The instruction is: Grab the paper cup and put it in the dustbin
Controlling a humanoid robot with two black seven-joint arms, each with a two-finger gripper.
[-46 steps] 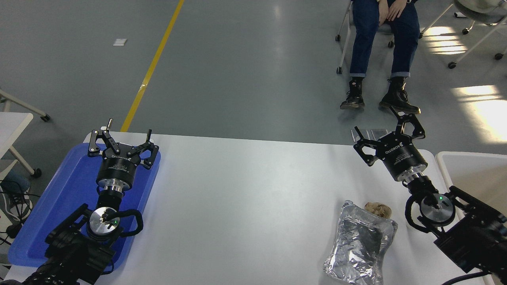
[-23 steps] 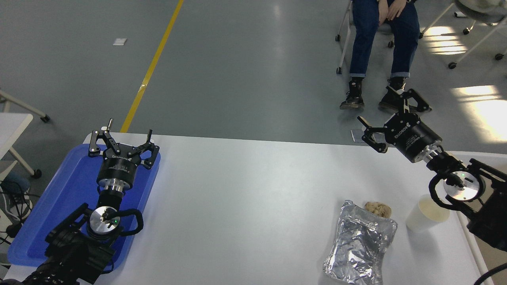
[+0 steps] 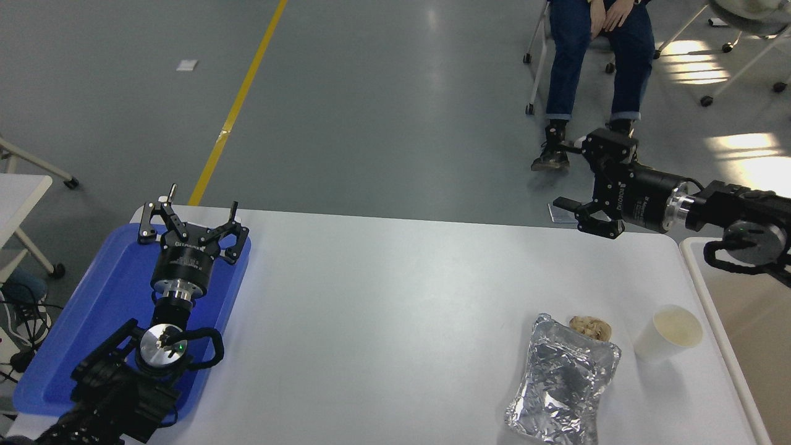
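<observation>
The small white paper cup (image 3: 668, 334) stands upright near the table's right edge, its cream inside showing. The dustbin (image 3: 751, 321) sits just off the table's right edge, with its white rim and beige wall partly in view. My right gripper (image 3: 571, 176) is open and empty. It hangs above the table's far right edge, pointing left, well beyond the cup. My left gripper (image 3: 188, 216) is open and parked over the blue tray at the left.
A crinkled silver foil bag (image 3: 562, 383) lies left of the cup, with a brown crumpled lump (image 3: 590, 327) at its top. A blue tray (image 3: 80, 334) lies at the table's left. A seated person's legs (image 3: 593, 74) show beyond the table.
My right arm has swung up and to the right, away from over the cup, and its gripper has turned to point left. The cup has come into view. The left arm has not moved.
</observation>
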